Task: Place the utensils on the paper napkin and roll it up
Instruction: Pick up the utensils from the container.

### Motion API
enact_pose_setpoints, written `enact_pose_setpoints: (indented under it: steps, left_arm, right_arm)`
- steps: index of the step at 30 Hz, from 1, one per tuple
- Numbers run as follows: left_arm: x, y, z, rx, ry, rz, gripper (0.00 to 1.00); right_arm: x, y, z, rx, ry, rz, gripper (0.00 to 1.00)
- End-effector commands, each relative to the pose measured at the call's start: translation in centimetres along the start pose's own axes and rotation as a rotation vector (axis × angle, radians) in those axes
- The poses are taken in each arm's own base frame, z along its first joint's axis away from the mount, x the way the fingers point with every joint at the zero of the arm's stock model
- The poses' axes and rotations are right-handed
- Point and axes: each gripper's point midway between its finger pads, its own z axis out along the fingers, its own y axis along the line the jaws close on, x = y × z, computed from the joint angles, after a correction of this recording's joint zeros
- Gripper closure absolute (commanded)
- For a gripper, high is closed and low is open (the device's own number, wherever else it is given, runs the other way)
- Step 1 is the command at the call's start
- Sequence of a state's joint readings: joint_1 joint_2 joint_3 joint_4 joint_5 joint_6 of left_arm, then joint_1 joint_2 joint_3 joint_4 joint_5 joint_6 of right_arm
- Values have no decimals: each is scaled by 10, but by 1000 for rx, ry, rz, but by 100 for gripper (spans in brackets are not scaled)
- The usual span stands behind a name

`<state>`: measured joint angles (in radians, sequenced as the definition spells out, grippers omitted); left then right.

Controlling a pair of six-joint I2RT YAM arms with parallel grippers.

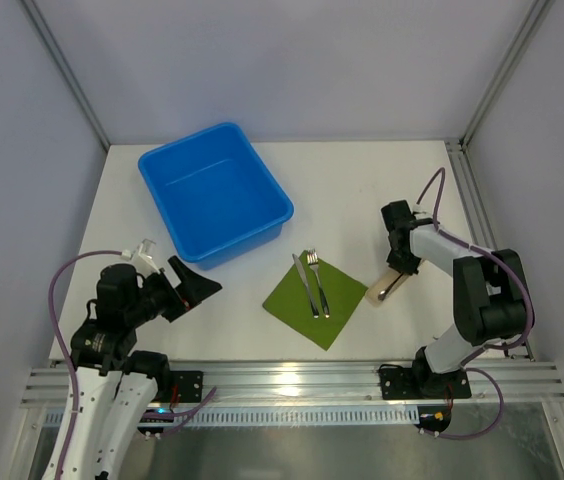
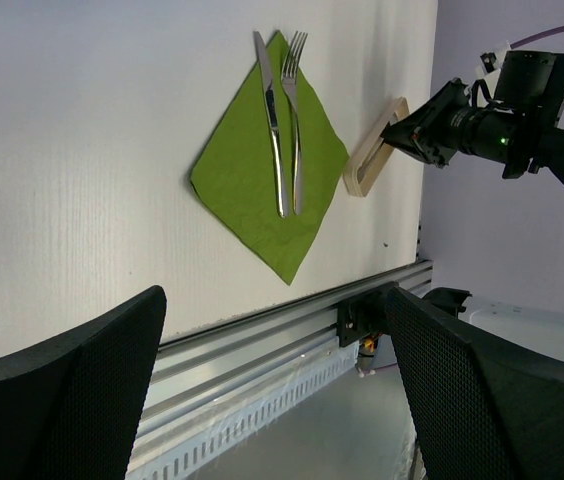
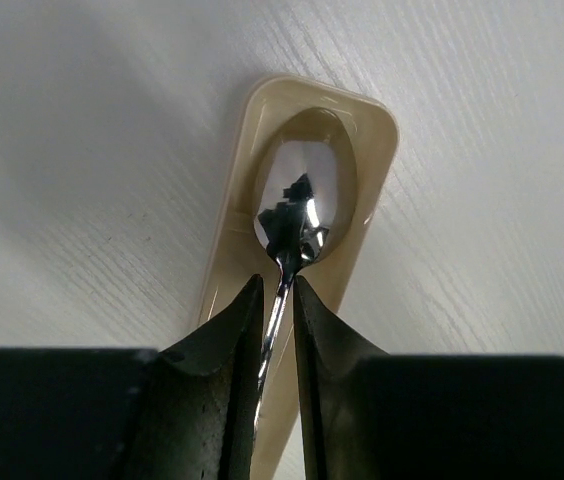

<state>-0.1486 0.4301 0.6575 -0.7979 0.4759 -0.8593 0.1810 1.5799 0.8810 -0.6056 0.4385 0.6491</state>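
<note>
Right gripper (image 3: 278, 300) closes around the shiny silver metal spoon's handle, not yet pinching it, in a shallow beige oblong tray (image 3: 374, 130); left gripper (image 2: 272, 300) gapes wide

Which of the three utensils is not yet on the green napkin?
The spoon, in the beige tray, its handle between the right tool's fingers, not yet gripped; knife and fork lie on the napkin.

The arms are white with black joints. The left arm (image 1: 112, 320) and the right arm (image 1: 482, 300) each have a thin purple cable (image 1: 54, 300). The left hand (image 2: 274, 300) has fat black fingers (image 2: 72, 390) covered in tiny dots.
</note>
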Motion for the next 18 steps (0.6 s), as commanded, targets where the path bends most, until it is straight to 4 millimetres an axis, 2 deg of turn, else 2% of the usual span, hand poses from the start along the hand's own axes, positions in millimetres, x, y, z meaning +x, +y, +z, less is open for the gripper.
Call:
enact_pose_setpoints:
  steps: [1, 8, 15, 18]
  left_arm:
    - [0, -4, 1, 17, 15, 17, 8]
    - [0, -3, -1, 10, 7, 18, 8]
    - [2, -5, -4, 13, 10, 21, 8]
    - [1, -6, -7, 10, 8, 28, 8]
  right_arm:
    - [-4, 9, 6, -33, 0, 20, 78]
    - [4, 26, 15, -102, 49, 13, 78]
    - [5, 24, 9, -123, 28, 20, 96]
    - [-1, 21, 0, -137, 3, 21, 96]
